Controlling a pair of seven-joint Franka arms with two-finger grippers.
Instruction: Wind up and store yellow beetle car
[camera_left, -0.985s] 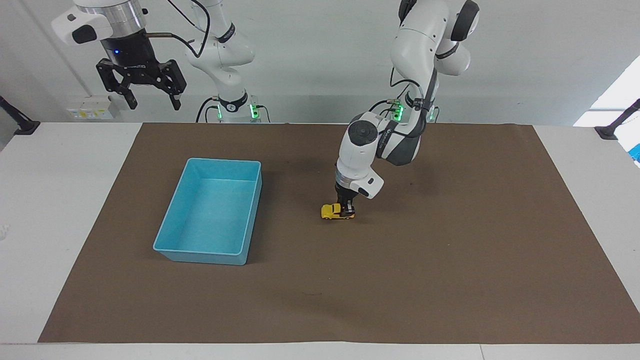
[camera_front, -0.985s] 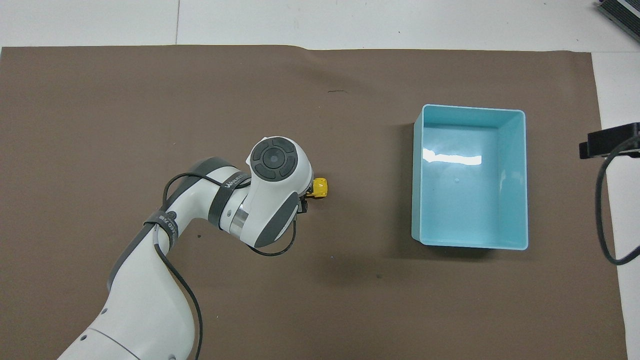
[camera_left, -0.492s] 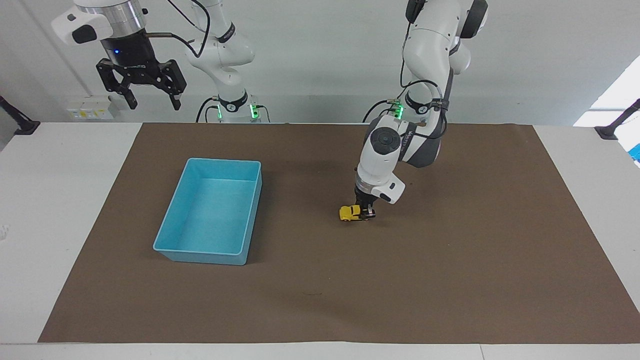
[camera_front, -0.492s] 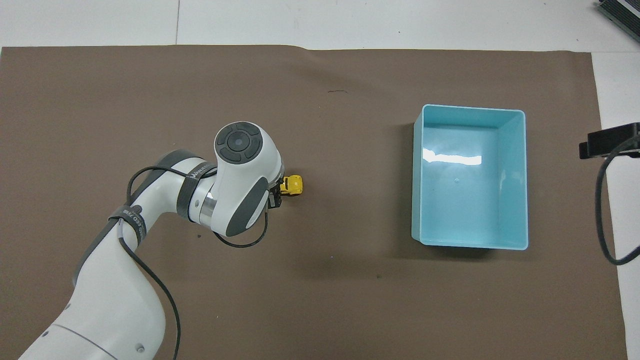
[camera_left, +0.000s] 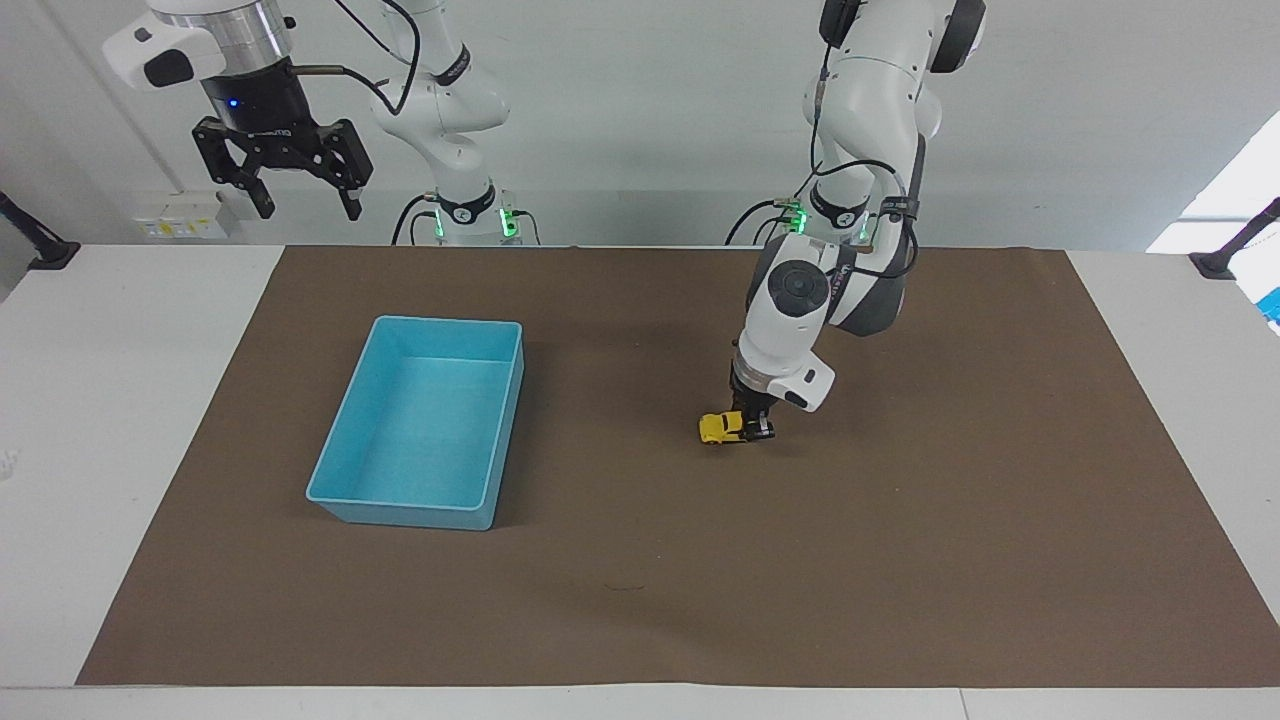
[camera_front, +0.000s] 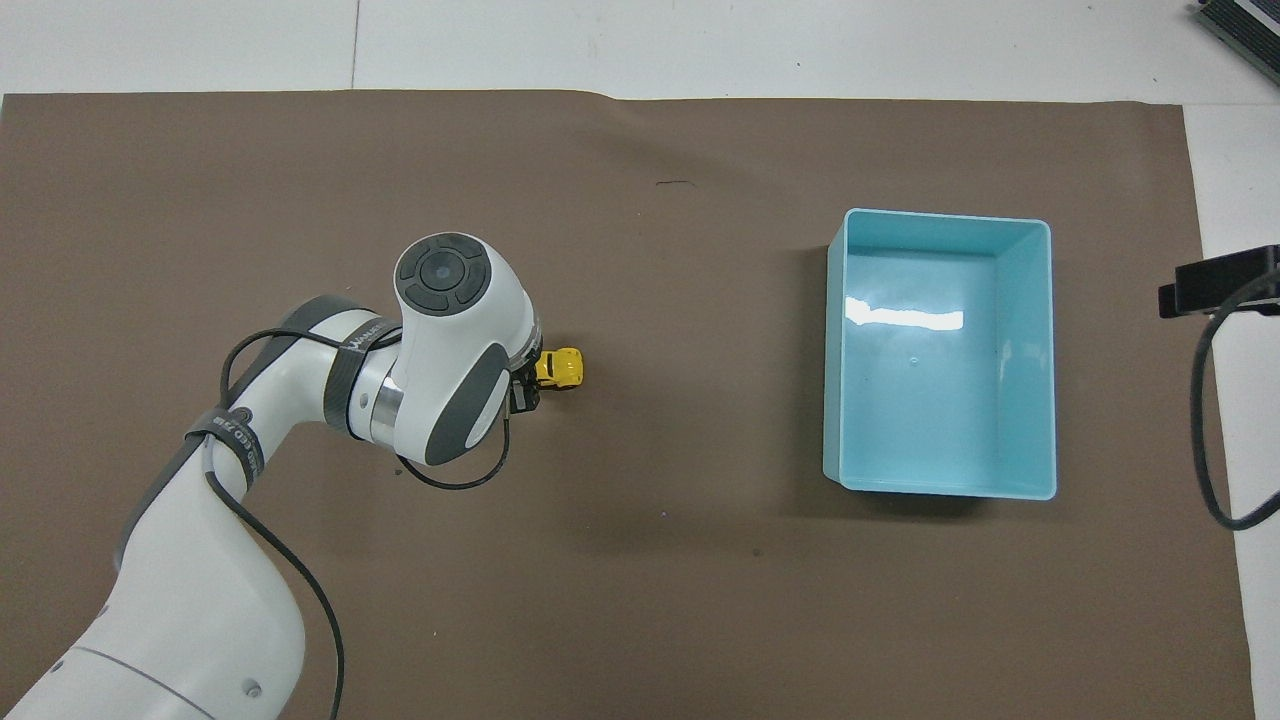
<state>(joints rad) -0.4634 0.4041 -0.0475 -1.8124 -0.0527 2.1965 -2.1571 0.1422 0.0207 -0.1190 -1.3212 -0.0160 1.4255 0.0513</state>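
The yellow beetle car (camera_left: 722, 427) sits on the brown mat (camera_left: 900, 520) with its wheels down; it also shows in the overhead view (camera_front: 560, 367). My left gripper (camera_left: 753, 425) points straight down and is shut on the car's rear end; in the overhead view (camera_front: 527, 380) the wrist hides most of it. The light blue bin (camera_left: 420, 425) stands empty toward the right arm's end of the table, also seen in the overhead view (camera_front: 940, 360). My right gripper (camera_left: 282, 180) is open and waits high over the table's edge near its base.
The brown mat (camera_front: 640, 560) covers most of the white table. A black clamp (camera_left: 1235, 245) stands at the table's corner toward the left arm's end.
My left gripper has dragged the yellow beetle car along the mat, away from the bin and toward the left arm's end. The right arm has not moved.
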